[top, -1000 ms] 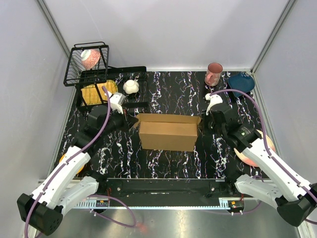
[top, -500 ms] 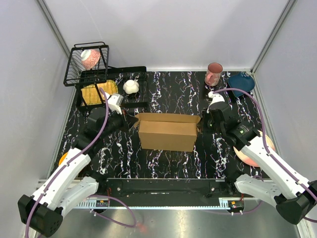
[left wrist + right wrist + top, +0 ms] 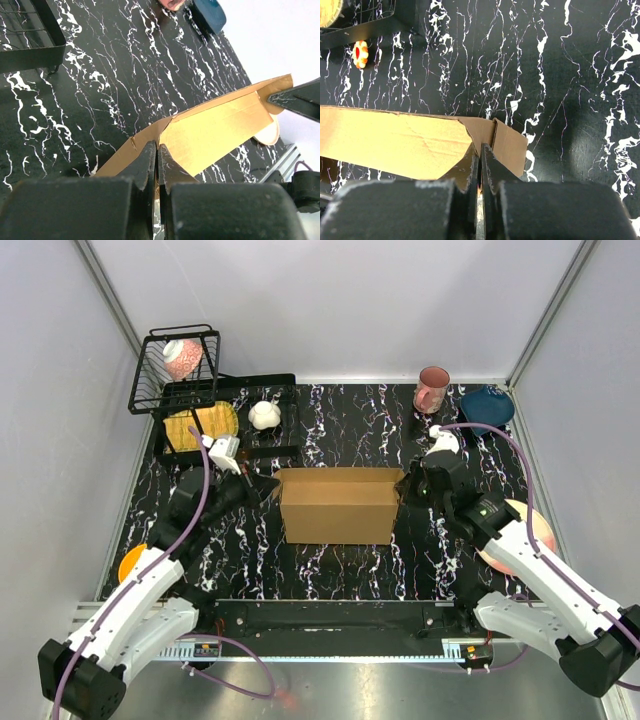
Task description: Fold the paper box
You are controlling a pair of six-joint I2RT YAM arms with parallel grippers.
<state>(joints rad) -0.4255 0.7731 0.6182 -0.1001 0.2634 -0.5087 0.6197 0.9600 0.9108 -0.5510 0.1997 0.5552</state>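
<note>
Top cam first: the paper box (image 3: 338,508) is held up above the middle of the black marbled table (image 3: 340,430), open on top, with its long side running left to right. The left gripper (image 3: 270,484) is at the box's left end and the right gripper (image 3: 404,487) is at its right end, each right up against an end flap. Over at the far left there's a wire basket (image 3: 175,370), and at the far right a pink mug (image 3: 432,388) and a blue bowl (image 3: 487,405).

Left wrist cam: the fingers (image 3: 145,161) are squeezed almost together with a thin cardboard edge pinched between them, so the jaws are clamped on the box's left flap. The brown wall runs off to the right, where the other gripper's dark tip meets the corner.

Right wrist cam: same deal. The fingers (image 3: 495,167) are nearly flat together, one on either side of the small end flap, and gripping it. The box's long wall stretches away to the left across the table.
</note>
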